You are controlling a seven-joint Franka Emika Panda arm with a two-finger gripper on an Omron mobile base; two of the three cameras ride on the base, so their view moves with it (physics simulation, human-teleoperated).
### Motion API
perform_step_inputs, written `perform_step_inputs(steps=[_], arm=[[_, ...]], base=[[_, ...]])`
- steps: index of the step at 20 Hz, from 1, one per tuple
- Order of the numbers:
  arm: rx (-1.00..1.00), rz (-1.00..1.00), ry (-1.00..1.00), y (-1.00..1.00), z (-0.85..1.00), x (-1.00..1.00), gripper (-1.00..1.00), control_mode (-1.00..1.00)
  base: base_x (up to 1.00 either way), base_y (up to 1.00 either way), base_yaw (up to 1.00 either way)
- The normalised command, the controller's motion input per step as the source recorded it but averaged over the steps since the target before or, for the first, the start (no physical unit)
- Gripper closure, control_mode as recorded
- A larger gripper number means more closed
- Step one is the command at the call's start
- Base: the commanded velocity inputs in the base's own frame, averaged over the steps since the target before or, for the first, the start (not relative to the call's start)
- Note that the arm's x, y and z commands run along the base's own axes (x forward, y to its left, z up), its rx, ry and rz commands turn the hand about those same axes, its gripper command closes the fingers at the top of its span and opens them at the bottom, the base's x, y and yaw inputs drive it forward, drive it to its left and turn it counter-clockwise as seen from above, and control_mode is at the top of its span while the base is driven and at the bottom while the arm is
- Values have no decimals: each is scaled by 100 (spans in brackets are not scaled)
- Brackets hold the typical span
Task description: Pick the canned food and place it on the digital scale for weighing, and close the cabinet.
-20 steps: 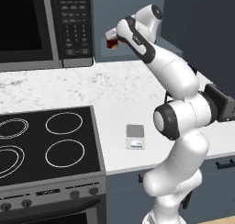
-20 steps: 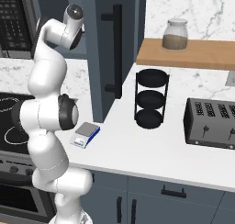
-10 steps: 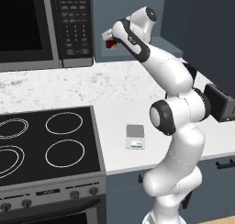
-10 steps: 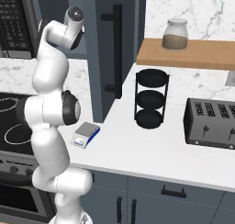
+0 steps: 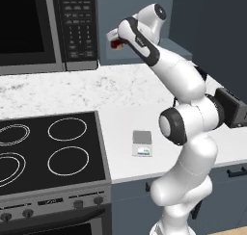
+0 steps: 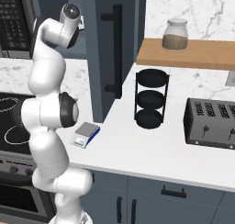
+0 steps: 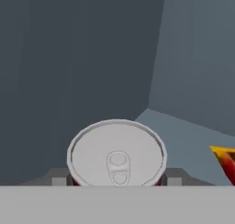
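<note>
Can (image 7: 117, 154): we see its silvery pull-tab top from the hand view, low in the middle, with slivers of red wall at both lower edges; in the left base view it is a dark red spot (image 5: 117, 45) at the hand, raised high in front of the open cabinet's dark inside.
Gripper (image 5: 115, 40): clamped on the can, a dark fingertip (image 7: 58, 178) pressed to each side of it.
Stove (image 5: 48, 147): at the far left, black glass top with white ring burners, knobs along its front.
Microwave (image 5: 43, 27): black, hung above the stove, keypad on its right side.
Counter (image 5: 120, 99): plain white, running right from the stove; we see grey-veined marble on the back wall.
Scale (image 5: 142, 143): flat grey square lying on the counter just right of the stove, its white strip toward us, nothing on it.
Cabinet (image 6: 117, 53): slate-blue door with a long dark bar handle, swung open and standing out over the counter.
Red-and-yellow item (image 7: 226, 159): a tip at the right edge of the hand view, apart from the can, on the cabinet shelf.
Rack (image 6: 151, 99): black three-tier wire stand on the counter, right of the door.
Jar (image 6: 175, 35): glass, on a wooden shelf (image 6: 188, 53) above the rack.
Toaster (image 6: 211, 123): dark, four slots, at the far right of the counter.
Drawers (image 6: 174, 193): slate-blue fronts with dark handles below the counter.
</note>
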Motion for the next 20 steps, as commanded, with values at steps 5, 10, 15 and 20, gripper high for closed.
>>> perform_step_inputs(steps=[5,10,15,20], arm=[[0,0,-13,-3,1,-100,100,-100],[1,-6,-3,-14,-2,-100,100,-100],[0,-14,7,-12,-36,-100,100,-100],[4,-14,5,-32,-97,-100,100,-100]], base=[[0,0,0],[0,0,0],[0,0,0],[0,0,0]])
